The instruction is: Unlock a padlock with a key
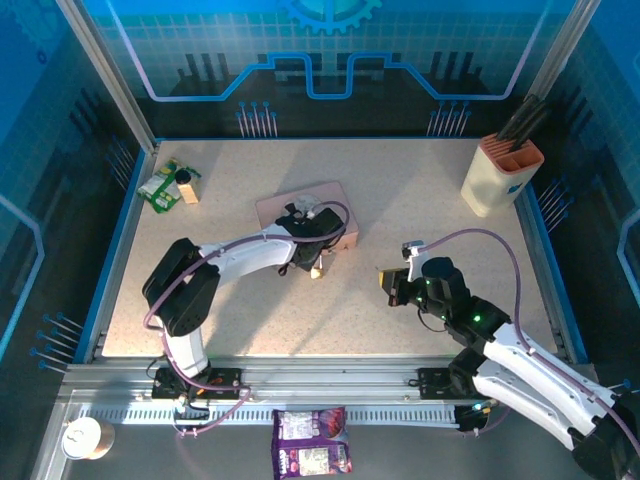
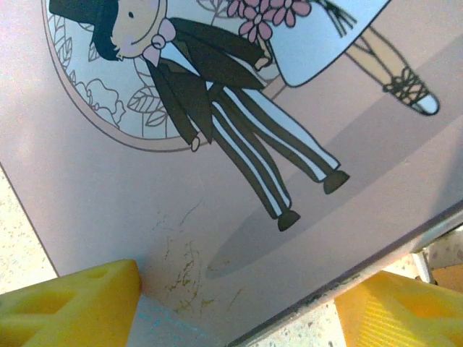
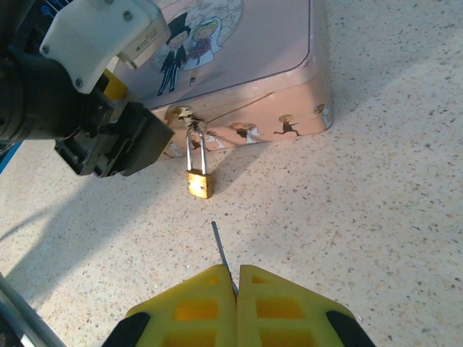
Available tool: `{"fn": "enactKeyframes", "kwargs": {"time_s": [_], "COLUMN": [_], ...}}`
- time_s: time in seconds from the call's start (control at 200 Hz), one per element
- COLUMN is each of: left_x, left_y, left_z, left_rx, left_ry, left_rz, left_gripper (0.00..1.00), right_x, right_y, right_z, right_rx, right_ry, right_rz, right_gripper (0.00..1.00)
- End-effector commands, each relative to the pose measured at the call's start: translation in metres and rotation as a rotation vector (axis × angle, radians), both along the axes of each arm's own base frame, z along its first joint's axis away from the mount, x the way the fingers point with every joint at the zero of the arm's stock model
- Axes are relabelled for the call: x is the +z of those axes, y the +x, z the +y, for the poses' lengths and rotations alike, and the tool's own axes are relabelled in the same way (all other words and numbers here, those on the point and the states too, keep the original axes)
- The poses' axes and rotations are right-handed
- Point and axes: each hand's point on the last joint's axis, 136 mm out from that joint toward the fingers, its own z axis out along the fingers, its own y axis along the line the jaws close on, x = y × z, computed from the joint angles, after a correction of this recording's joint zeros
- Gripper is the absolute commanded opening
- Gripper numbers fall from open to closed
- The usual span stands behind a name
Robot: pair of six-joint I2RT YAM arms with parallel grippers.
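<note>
Fully closed on the key [image 3: 219,249], the right tool [image 3: 236,273] is aiming at the padlock [image 3: 197,182], next needing precise lining-up for insertion.

Between the right pincer's [image 3: 235,270] matt yellow plastic fingers [image 3: 283,303] sits the key [image 3: 221,249], thin dull grey metal. Ahead of it the padlock [image 3: 199,183] has a shiny brass body and 2 polished silvery shackle legs. The pink tin [image 3: 249,61] is smooth, glossy, scuffed by the left pincer [image 2: 239,300]. The table [image 3: 376,202] is matt, speckled.
</note>
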Motion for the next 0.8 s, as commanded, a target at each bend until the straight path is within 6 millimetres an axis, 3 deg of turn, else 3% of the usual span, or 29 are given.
{"fn": "enactKeyframes", "kwargs": {"time_s": [0.0,0.285,0.435,0.59,0.795], "left_x": [0.024,0.085,0.113,0.134,0.14], "left_y": [0.0,-0.067,-0.093,-0.108,-0.118], "left_z": [-0.02,-0.054,-0.08,-0.098,-0.11], "left_rx": [0.021,0.05,-0.003,-0.074,-0.123], "left_ry": [-0.209,-0.898,-1.232,-1.353,-1.388], "left_rz": [-0.04,-0.024,0.024,0.044,0.067], "left_gripper": [0.73,0.72,0.67,0.62,0.52], "right_x": [0.007,0.02,0.041,0.056,0.061], "right_y": [0.0,-0.011,-0.015,-0.021,-0.023], "right_z": [0.009,0.037,0.063,0.088,0.099], "right_rx": [0.034,0.142,0.212,0.283,0.306], "right_ry": [0.069,0.225,0.346,0.438,0.52], "right_rz": [-0.016,-0.061,-0.118,-0.156,-0.156], "right_gripper": [0.0,0.0,0.0,0.0,0.0]}}
